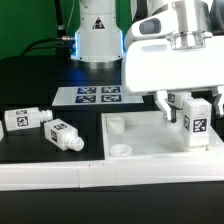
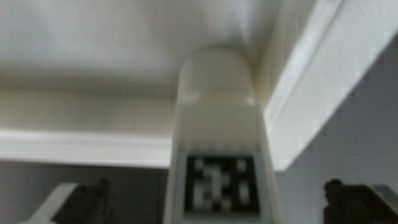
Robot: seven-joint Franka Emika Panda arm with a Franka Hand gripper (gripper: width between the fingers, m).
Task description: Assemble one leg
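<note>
A white leg (image 1: 196, 122) with square tags stands upright at the exterior view's right end of the large white panel (image 1: 140, 140). My gripper (image 1: 190, 112) hangs over it, open, with a finger on each side. In the wrist view the leg (image 2: 222, 110) runs between the two dark fingertips (image 2: 80, 200), with a gap on both sides. My gripper (image 2: 217, 205) touches nothing. Two more legs (image 1: 22, 118) (image 1: 61, 132) lie on the black table at the exterior view's left. What looks like another tagged leg (image 1: 175, 99) shows just behind the gripper, partly hidden.
The marker board (image 1: 95, 95) lies flat behind the panel, in front of the arm's base (image 1: 97, 35). The panel has round holes at its left corners (image 1: 115, 125) (image 1: 120, 150). A white strip (image 1: 45, 175) runs along the front edge.
</note>
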